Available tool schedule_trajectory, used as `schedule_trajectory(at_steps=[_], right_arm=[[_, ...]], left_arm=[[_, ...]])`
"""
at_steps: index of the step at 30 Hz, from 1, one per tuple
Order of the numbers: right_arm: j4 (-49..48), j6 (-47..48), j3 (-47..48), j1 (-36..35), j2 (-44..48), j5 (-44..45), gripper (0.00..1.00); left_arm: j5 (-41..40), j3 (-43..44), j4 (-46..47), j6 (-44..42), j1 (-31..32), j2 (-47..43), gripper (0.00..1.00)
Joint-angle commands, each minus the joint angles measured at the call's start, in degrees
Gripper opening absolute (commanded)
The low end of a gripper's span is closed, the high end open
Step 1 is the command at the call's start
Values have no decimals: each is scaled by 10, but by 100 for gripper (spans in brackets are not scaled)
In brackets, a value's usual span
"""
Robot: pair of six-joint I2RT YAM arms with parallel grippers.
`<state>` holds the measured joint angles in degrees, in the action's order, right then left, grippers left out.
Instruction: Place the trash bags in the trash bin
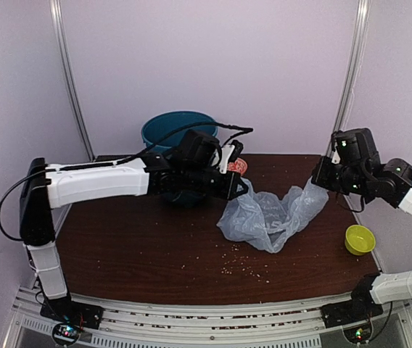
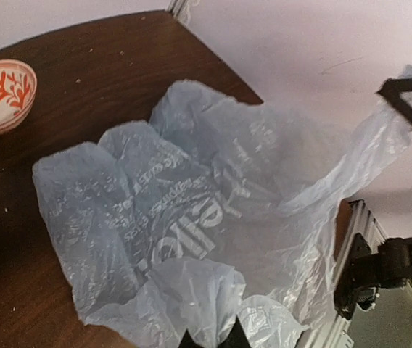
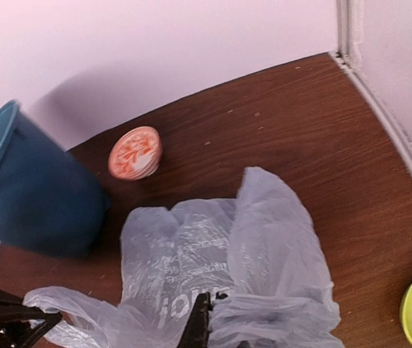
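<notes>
1. The thin translucent grey-blue plastic bag is spread over the middle-right of the dark brown wooden bench. Its two ends are lifted and its middle is draped on the surface.
2. In the top view its long axis runs roughly from 9 o'clock to 3 o'clock, with one end at each hand. The slack belly sags toward 6 o'clock and rests on the bench.
3. The left hand is pressed together, pinching the bag's 9 o'clock edge. Its wrist view shows crumpled plastic gathered at the fingertips.
4. The right hand is also pressed together, pinching the 3 o'clock end, and a stretched strip of plastic rises to it.
5. The faint white lettering faces up, wrinkled across the bag's middle.
6. The round teal-blue plastic bin stands upright at the bench's far edge, mouth up. It is at about 11 o'clock from the bag, behind the left arm and apart from the bag.
7. A small red-patterned bowl sits just beyond the left hand, between bin and bag.
8. A small lime-green bowl sits at 4 o'clock from the bag, near the bench's right edge.
9. Pale crumbs are scattered at 6 o'clock from the bag.
</notes>
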<state>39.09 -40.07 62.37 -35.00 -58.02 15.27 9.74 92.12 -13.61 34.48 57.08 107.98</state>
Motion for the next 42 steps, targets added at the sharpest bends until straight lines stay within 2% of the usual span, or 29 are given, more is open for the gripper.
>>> schedule_trajectory(at_steps=[1, 4, 6, 8, 10, 12, 13, 15, 17, 19, 21, 23, 24, 26, 28, 31, 36, 39, 42], right_arm=[[-118, 53, 8, 102, -30, 31, 0], [-139, 117, 118, 117, -104, 43, 0], [-155, 151, 207, 115, -126, 39, 0], [-154, 180, 311, 115, -147, 16, 0], [-148, 212, 419, 105, -166, -31, 0], [-135, 247, 517, 75, -162, -70, 0], [-171, 269, 520, 41, -142, -66, 0], [-182, 296, 513, 5, -113, -57, 0], [-122, 326, 469, 1, -91, -63, 0], [-95, 355, 335, 0, -46, -58, 0], [-106, 349, 111, 0, 17, 0, 0], [-94, 300, -82, 1, 55, 80, 0], [-72, 258, -138, -2, 60, 90, 0], [-74, 227, -158, -84, 81, 142, 0], [-72, 205, -123, -106, 79, 115, 0], [-63, 215, -72, -108, 64, 57, 0], [-70, 215, -41, -107, 68, -60, 0], [-37, 168, -34, -107, 56, -135, 0], [-9, 125, -60, -107, 52, -240, 5]], left_arm=[[57, 110, 32, 4, -62, 93, 0], [81, 276, 2, -9, -85, 162, 0], [80, 424, -8, -18, -92, 199, 0], [74, 507, 21, -28, -95, 213, 0], [59, 525, 89, -31, -96, 188, 0], [47, 505, 170, -48, -90, 139, 0], [38, 491, 200, -74, -82, 111, 0], [3, 466, 219, -179, -53, 61, 0], [-47, 405, 194, -304, -15, 17, 0], [-87, 280, 171, -388, 8, -17, 0], [-132, 98, 183, -382, 8, -36, 0], [-134, -84, 201, -340, 9, -39, 0], [-125, -133, 194, -303, 9, -35, 0], [-82, -181, 159, -233, 12, -33, 0], [-59, -213, 148, -218, 34, -61, 0], [-97, -225, 172, -242, 59, -115, 0], [-123, -128, 121, -263, 58, -105, 0], [-119, -75, 61, -247, 57, -80, 0], [-108, -66, 31, -226, 57, -66, 0]])
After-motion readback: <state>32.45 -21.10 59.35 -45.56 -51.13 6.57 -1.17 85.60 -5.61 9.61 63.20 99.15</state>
